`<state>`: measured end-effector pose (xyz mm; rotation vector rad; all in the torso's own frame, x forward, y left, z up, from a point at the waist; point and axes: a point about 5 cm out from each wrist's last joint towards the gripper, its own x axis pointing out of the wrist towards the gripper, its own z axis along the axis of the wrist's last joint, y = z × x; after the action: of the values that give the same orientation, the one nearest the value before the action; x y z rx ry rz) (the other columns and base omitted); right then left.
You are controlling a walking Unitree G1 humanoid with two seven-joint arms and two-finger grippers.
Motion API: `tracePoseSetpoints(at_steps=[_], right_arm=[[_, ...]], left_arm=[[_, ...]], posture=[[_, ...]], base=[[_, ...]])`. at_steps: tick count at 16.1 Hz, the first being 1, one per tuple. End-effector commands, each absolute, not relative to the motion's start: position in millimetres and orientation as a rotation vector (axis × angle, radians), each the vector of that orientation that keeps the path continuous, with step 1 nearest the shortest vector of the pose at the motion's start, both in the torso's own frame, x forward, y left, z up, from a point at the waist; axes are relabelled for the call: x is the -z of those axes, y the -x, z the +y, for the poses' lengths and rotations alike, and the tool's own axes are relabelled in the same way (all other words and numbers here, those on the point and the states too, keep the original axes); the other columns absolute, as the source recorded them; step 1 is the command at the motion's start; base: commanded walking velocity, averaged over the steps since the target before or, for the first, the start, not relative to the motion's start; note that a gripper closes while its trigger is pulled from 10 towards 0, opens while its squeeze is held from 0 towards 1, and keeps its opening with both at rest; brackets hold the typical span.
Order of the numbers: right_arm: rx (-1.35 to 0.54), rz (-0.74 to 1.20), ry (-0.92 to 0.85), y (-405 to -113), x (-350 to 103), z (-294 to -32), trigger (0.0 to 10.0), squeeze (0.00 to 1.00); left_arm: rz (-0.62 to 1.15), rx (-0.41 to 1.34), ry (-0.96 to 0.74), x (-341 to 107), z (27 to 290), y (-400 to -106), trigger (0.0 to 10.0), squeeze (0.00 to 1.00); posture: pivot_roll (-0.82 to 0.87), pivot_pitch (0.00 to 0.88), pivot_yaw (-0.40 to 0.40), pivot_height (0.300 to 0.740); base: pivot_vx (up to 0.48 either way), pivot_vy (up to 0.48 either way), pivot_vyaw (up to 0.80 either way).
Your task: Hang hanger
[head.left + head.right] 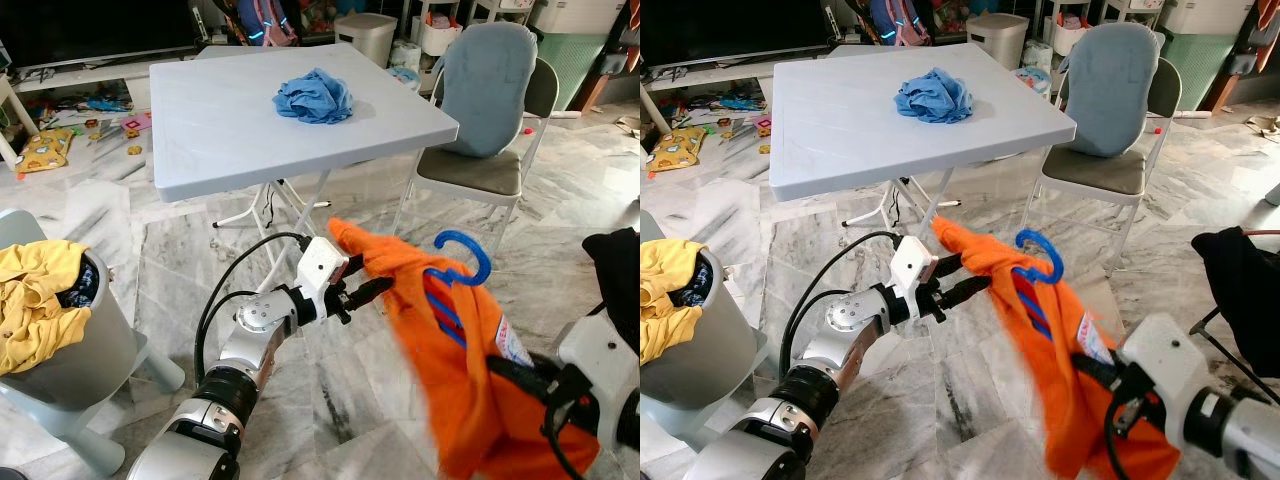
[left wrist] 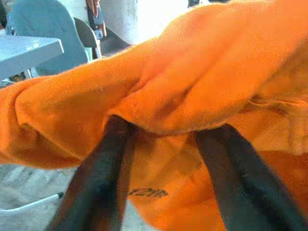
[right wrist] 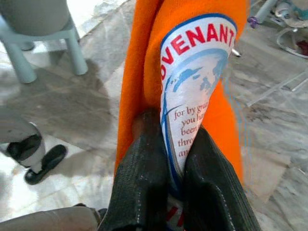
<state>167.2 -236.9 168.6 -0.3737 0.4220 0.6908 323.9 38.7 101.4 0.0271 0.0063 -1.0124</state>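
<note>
I have one orange shirt [image 1: 450,370] held in the air between both arms, over the marble floor [image 1: 340,400] in front of the table [image 1: 230,120], with one blue hanger [image 1: 455,275] already threaded into it and its hook poking out at the top. My left gripper [image 1: 362,290] has its fingers spread apart, with a fold of the shirt's shoulder draped over and between them. My right gripper [image 3: 171,173] is pinched closed on the printed patch lower down. I judge the dressing of the hanger as nearly done; the hanging itself is not yet done, and I see no rail to hang it on. Counting: one hanger, one orange shirt, one blue cloth [image 1: 315,97] on the table, one chair [image 1: 485,120], one laundry basket [image 1: 55,330] with yellow clothes.
</note>
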Motion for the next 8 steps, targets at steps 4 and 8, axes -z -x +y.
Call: tracePoseSetpoints(at_steps=[4, 8], right_arm=[[-0.763, 0.392, 0.376, -161.8, -181.3, -228.3, 10.0, 0.0], [-0.775, 0.417, 0.37, -154.1, -182.0, -231.7, 10.0, 0.0]], left_arm=[[-0.009, 1.048, -0.036, -105.9, 34.0, -324.8, 0.0, 0.0], [-0.008, 1.023, -0.058, -105.5, 39.2, -327.6, 0.0, 0.0]], posture=[[-0.09, 0.0, -0.015, 0.74], [-0.09, 0.0, -0.017, 0.74]], base=[[0.0, 0.0, 0.0], [0.0, 0.0, 0.0]])
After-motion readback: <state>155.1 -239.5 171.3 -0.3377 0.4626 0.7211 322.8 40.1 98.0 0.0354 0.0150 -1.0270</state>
